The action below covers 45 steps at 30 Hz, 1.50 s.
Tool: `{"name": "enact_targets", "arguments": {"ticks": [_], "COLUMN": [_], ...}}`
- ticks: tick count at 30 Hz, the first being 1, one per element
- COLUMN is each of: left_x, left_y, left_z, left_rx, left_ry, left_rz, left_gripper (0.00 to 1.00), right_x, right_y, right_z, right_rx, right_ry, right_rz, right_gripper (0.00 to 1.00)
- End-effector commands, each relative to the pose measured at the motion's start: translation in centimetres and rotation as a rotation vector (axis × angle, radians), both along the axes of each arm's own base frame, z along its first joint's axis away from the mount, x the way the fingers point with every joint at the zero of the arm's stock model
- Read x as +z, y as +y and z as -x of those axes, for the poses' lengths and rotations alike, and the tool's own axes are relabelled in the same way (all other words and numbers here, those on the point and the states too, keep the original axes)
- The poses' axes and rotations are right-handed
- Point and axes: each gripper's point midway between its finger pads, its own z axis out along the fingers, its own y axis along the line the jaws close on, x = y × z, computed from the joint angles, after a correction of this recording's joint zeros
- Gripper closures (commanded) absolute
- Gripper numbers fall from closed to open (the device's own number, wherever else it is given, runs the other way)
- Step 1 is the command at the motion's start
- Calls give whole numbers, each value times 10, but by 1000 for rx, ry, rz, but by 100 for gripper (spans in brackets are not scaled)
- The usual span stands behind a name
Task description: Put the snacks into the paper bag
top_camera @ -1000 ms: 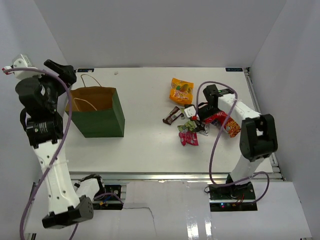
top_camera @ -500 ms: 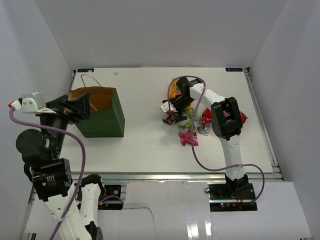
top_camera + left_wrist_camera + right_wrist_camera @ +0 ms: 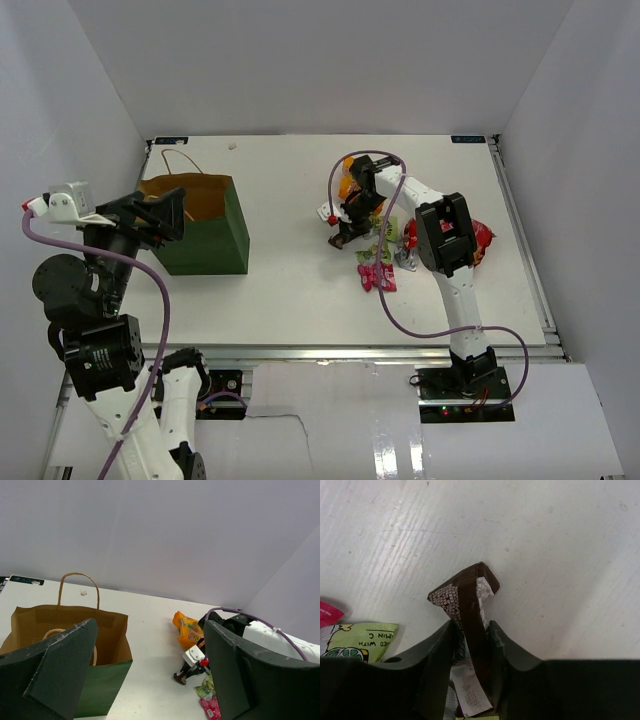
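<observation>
My right gripper (image 3: 470,624) is shut on the dark brown bar (image 3: 467,595), whose end sticks up between the jaws; in the top view it sits at the pile's left edge (image 3: 345,230). Around it lie an orange-yellow pouch (image 3: 350,185), green sachet (image 3: 357,637), pink sachet (image 3: 376,276) and red chip bag (image 3: 482,238). The paper bag (image 3: 195,240), dark green outside and brown inside, stands upright and open at the left. My left gripper (image 3: 150,213) hovers wide open at its left rim, holding nothing; from its wrist the bag (image 3: 102,690) and pouch (image 3: 187,630) show.
White walls close in the table at the back, left and right. The right arm's purple cable (image 3: 400,300) loops over the table in front of the snack pile. A metal rail (image 3: 330,352) runs along the near edge.
My right arm moved down and slightly left to the brown bar and its jaws closed on it. The left arm shifted sideways and turned towards the paper bag, gripper staying wide.
</observation>
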Motion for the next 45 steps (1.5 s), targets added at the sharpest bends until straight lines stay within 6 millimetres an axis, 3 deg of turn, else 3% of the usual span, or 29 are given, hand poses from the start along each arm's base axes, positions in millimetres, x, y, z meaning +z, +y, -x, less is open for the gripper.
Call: {"name": "enact_targets", "arguments": {"ticks": [1, 3, 6, 13, 14, 16, 19, 22, 25, 26, 29, 34, 38, 41, 43, 45], "left_x": [10, 17, 28, 54, 56, 60, 64, 67, 69, 69, 71, 70, 62, 54, 50, 46], "left_y": [-6, -7, -11, -21, -22, -24, -28, -31, -35, -36, -38, -43, -45, -47, -47, -49], "left_z": [3, 5, 6, 10, 12, 15, 18, 22, 27, 28, 34, 44, 47, 45, 43, 39], "left_rx": [-28, -36, -57, -113, -122, -129, -146, -165, -182, -186, -190, -206, -215, -230, -238, -261], "left_ry": [-14, -30, -55, -111, -115, -128, -140, -152, -161, -164, -176, -185, -173, -148, -132, -110], "left_rz": [9, 11, 23, 32, 33, 29, 29, 44, 51, 51, 44, 45, 64, 90, 108, 122], "left_gripper": [2, 2, 2, 2, 2, 2, 2, 2, 2, 2, 2, 2, 2, 2, 2, 2], "right_x": [16, 28, 72, 234, 265, 295, 349, 400, 433, 437, 444, 439, 403, 377, 373, 369], "right_y": [5, 17, 47, 125, 139, 152, 177, 209, 228, 241, 264, 295, 310, 313, 313, 313], "right_z": [23, 29, 26, 21, 25, 26, 35, 64, 80, 93, 104, 97, 87, 79, 76, 76], "right_rx": [4, -28, -132, -338, -366, -408, -425, -362, -332, -313, -309, -372, -413, -422, -422, -411], "right_ry": [62, 92, 139, 325, 380, 432, 499, 507, 471, 470, 426, 323, 281, 217, 188, 174], "right_rz": [-24, -67, -184, -525, -593, -656, -786, -912, -1024, -1044, -1130, -1252, -1218, -1172, -1165, -1147], "right_gripper": [66, 69, 72, 82, 82, 82, 80, 81, 81, 81, 81, 83, 80, 74, 68, 51]}}
